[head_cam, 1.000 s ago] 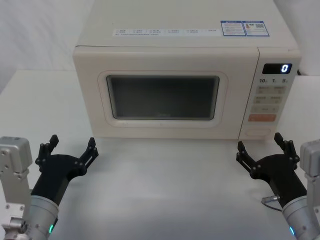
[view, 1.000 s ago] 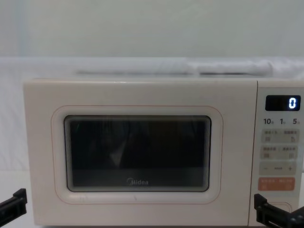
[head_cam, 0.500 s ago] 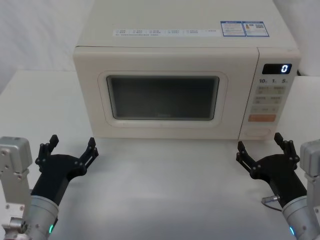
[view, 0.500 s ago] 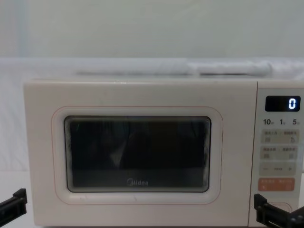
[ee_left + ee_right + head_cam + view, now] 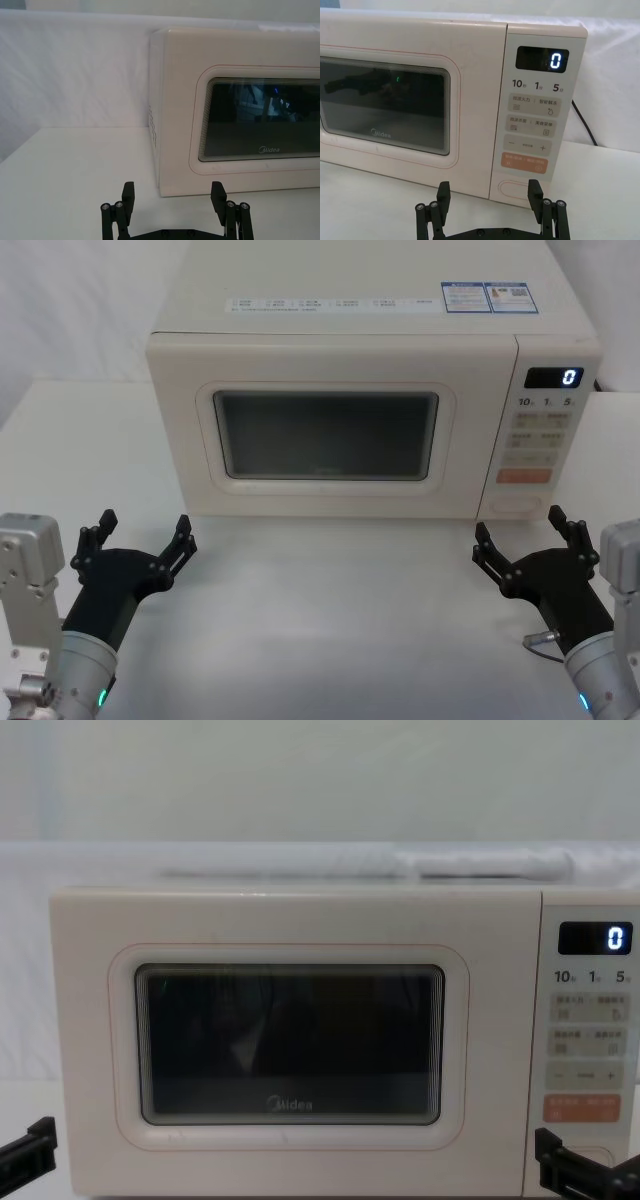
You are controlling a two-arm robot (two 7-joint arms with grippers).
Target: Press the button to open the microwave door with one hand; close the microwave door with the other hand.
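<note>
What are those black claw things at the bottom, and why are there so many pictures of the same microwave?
The black claws are a robot's two hands, called grippers. The left gripper and the right gripper both wait low over the white table, in front of the microwave. Their jaws are spread open and hold nothing.

The pictures come from four cameras. One sits on the robot's head and looks down. One sits on its chest and looks straight at the microwave door, which is shut. One rides on each wrist, so you see that gripper's tips up close.

In the right wrist picture, the wide plain button at the bottom of the key panel is just ahead of the right gripper. The display shows 0.
</note>
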